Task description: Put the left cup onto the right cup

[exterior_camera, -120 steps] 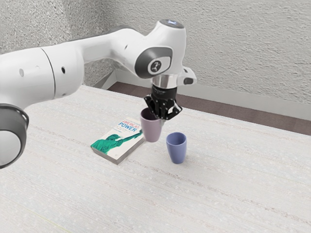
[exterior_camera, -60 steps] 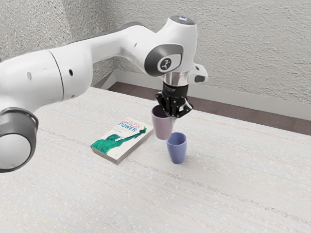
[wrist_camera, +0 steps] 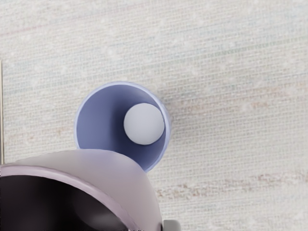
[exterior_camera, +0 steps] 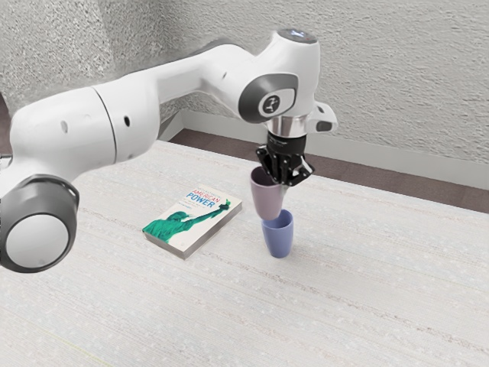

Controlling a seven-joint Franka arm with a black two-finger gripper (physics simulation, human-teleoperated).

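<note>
Pale woodgrain table, grey stucco wall; fingers pinch the mauve cup above the blue cup.

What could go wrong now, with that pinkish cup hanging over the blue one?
1. The mauve cup, pinched at its rim by the tool, appears slightly off-centre above the blue cup. Lowered like this, its base might catch the blue rim and tip that cup over.
2. Held only by one side of its rim, the mauve cup could tilt or slip on contact.
</note>
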